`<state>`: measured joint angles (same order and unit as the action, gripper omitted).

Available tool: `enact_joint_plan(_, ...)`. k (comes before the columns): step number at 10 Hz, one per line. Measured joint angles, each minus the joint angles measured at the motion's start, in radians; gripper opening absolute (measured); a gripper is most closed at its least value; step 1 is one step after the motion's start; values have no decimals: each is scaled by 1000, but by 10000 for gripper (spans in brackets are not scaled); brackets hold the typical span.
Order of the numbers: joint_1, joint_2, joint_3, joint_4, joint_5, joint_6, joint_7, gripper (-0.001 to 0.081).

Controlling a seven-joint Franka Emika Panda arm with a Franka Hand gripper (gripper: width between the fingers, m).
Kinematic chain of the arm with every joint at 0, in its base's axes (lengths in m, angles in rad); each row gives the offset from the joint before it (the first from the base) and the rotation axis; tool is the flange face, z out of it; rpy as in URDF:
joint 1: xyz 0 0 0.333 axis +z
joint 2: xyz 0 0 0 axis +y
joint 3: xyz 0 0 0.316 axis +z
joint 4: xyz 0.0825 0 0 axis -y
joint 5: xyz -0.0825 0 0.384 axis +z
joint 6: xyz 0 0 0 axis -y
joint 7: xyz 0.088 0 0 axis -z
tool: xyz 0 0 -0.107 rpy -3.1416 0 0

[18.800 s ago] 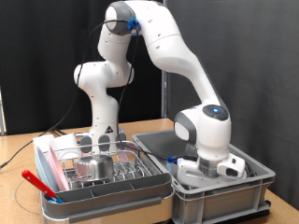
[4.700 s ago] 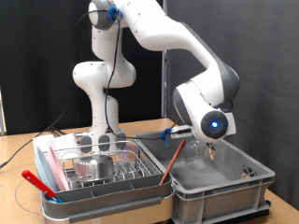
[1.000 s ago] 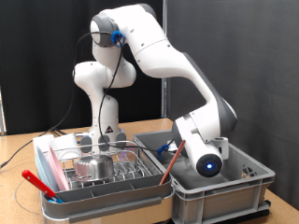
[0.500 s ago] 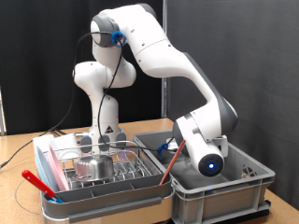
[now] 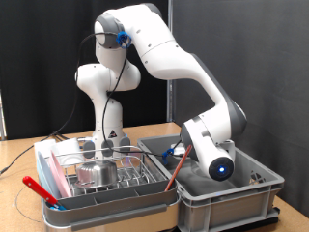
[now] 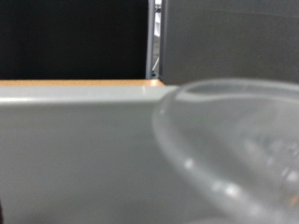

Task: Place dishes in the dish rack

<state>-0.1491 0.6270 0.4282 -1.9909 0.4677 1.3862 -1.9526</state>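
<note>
Dishes are split between two containers on the wooden table (image 5: 19,159). Nearest the exterior camera, along the front rim of the dish rack's tray, lies a red stick-like utensil (image 5: 43,190), slanting from the exterior view's left edge of the tray down towards its front corner. Just behind it, the dish rack (image 5: 106,179), a silver wire frame seated in a pale tray with a grey rim, carries a pink plate (image 5: 54,174) standing on edge at the exterior view's left end, and a small shiny steel cup (image 5: 96,173) sitting among the prongs near the middle.

To the exterior view's right, touching the tray, stands a larger grey plastic bin (image 5: 227,198). A second thin red stick (image 5: 179,165) leans towards it from the right end of the rack's front utensil holder. The white arm bends over from its base at the back of the table and reaches down into this bin, its wrist low between the walls. The gripper itself is hidden behind the wrist housing in the exterior view, and the wrist view shows no fingers, so whether the pincer is spread or pressed together cannot be told, nor whether it touches anything.

In the wrist view, a clear glass (image 6: 238,149) fills the foreground, blurred by closeness, its curved rim arching across the picture. Beyond it runs the grey bin's inner wall, and past that a strip of the wooden table and a dark curtain (image 6: 75,37).
</note>
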Motion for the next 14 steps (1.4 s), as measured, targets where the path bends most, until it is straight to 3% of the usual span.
enact_joint_plan(4, 1, -2, 0, -2, -6, 6, 1, 799)
enact_joint_plan(5, 1, -1, 0, -2, -5, 5, 0, 634)
enact_joint_plan(6, 0, -1, 0, -2, 0, 2, 1, 634)
enact_joint_plan(7, -1, -1, -1, 0, 7, -4, 1, 500)
enact_joint_plan(8, -2, -1, -1, 2, 12, -8, 1, 315)
enact_joint_plan(9, -3, -1, -1, 5, 16, -12, 1, 315)
enact_joint_plan(10, -4, -2, 0, 9, 23, -14, 1, 181)
enact_joint_plan(11, -3, -2, -1, 10, 22, -14, 1, 181)
enact_joint_plan(12, -3, -1, -1, 10, 22, -13, 1, 104)
enact_joint_plan(14, -3, -1, -1, 10, 22, -13, 1, 104)
